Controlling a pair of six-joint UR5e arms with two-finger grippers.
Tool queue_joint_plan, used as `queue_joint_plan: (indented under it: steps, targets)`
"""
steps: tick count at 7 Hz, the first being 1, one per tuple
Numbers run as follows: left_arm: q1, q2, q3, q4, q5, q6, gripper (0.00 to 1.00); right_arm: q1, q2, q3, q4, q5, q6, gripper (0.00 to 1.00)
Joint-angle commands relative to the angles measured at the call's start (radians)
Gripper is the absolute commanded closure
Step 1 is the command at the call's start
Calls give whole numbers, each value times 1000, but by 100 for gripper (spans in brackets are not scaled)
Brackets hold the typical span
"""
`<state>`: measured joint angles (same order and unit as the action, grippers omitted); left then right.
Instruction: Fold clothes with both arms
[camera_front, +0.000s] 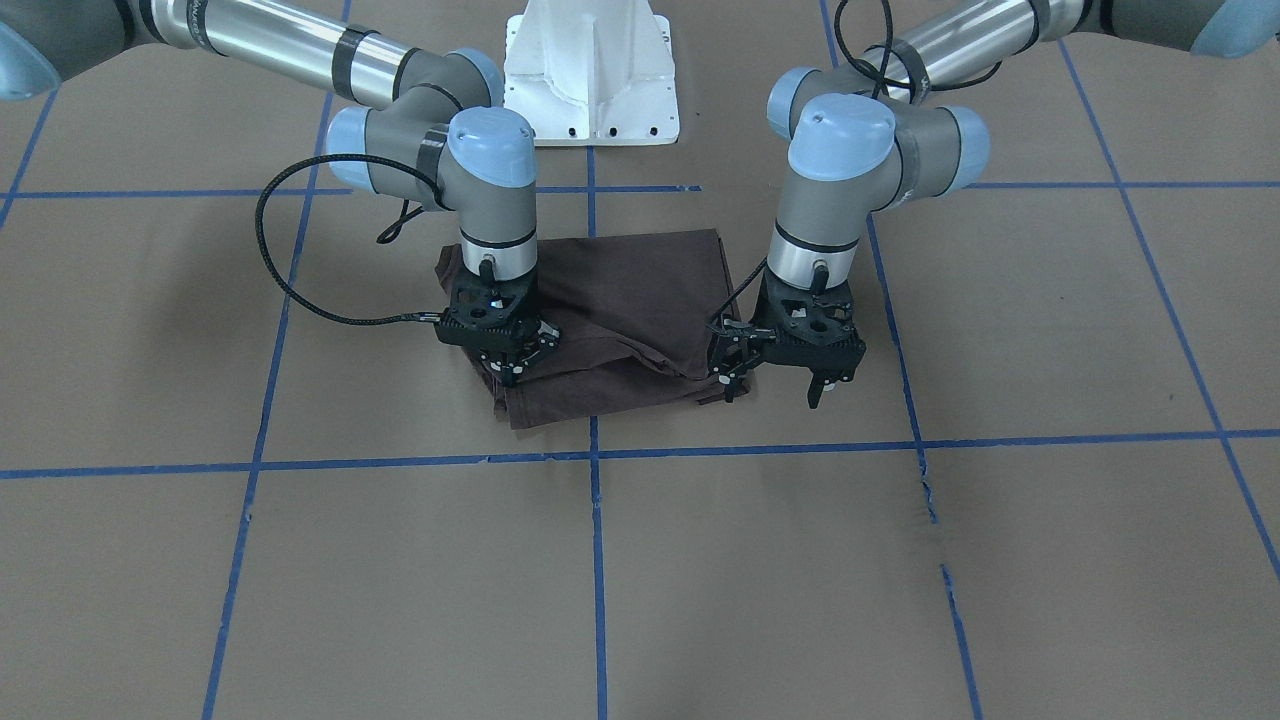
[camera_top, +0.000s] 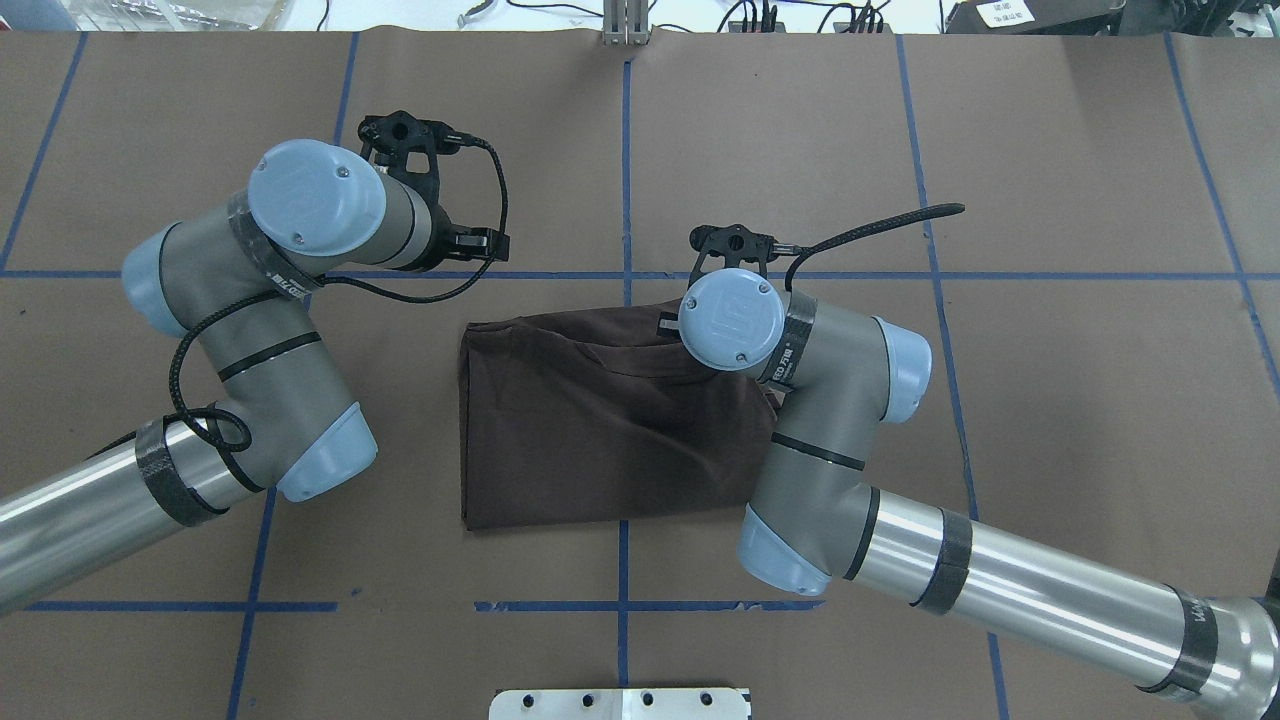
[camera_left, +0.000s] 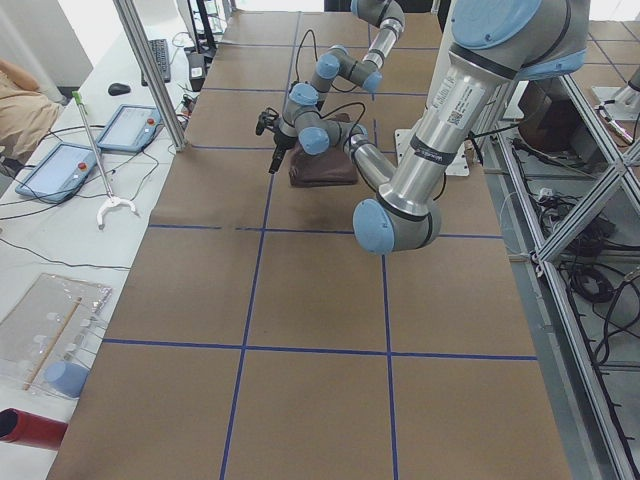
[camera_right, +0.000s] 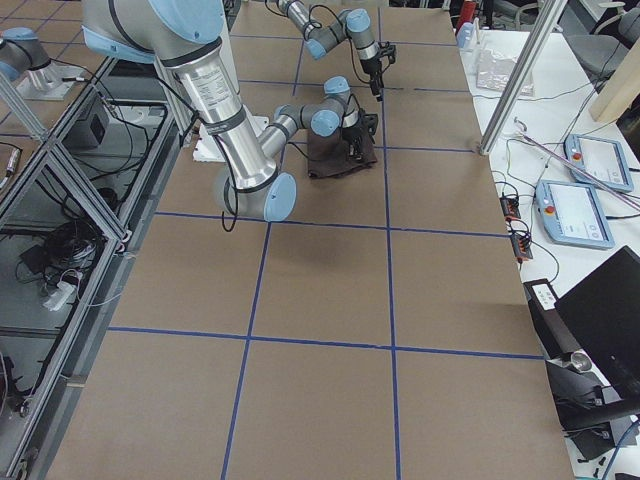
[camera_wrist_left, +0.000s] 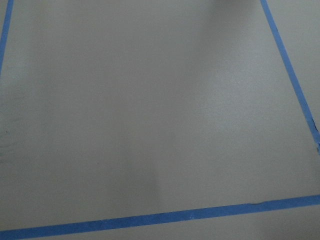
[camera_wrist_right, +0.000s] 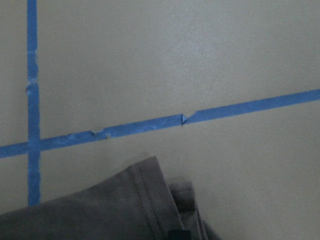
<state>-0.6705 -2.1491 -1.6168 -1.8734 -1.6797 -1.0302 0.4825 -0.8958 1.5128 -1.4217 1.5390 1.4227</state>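
Note:
The dark brown T-shirt (camera_front: 620, 290) lies folded into a rough rectangle on the brown paper near the robot's base, also seen from overhead (camera_top: 600, 440). My right gripper (camera_front: 511, 375) points down at the shirt's front corner, its fingers drawn together on the cloth edge. In the right wrist view the hem (camera_wrist_right: 115, 210) bunches at the bottom of the frame. My left gripper (camera_front: 772, 388) hangs open just beside the shirt's other front corner, holding nothing. The left wrist view holds only paper and tape.
Blue tape lines (camera_front: 595, 455) mark a grid on the paper-covered table. The white pedestal base (camera_front: 592, 70) stands behind the shirt. Tablets (camera_left: 60, 170) and cables lie on the side bench, where part of a person shows at the edge.

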Motion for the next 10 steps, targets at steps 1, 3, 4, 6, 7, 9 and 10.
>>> queue_joint_plan:
  steps: [1, 3, 4, 6, 7, 9, 10]
  targets:
    - [0, -2, -2, -1, -2, 1, 0, 13, 17, 1, -32, -2, 1, 100]
    - [0, 0, 0, -1, -2, -1, 0, 11, 43, 1, -81, 9, 76, 62]
    - [0, 0, -2, -1, -2, -1, 0, 10, 66, 1, -141, 10, 116, 56]
    - [0, 0, -2, -1, -2, -2, 0, 2, 66, 0, -143, 10, 149, 52]
    - [0, 0, -5, -1, -2, -4, 0, -5, 70, -14, -143, 10, 171, 52]
    - [0, 2, -3, -1, -2, -2, 0, -7, 122, -101, -141, 10, 194, 52]
    - [0, 2, -3, -1, -2, -2, 0, -12, 121, -103, -146, 10, 193, 52]
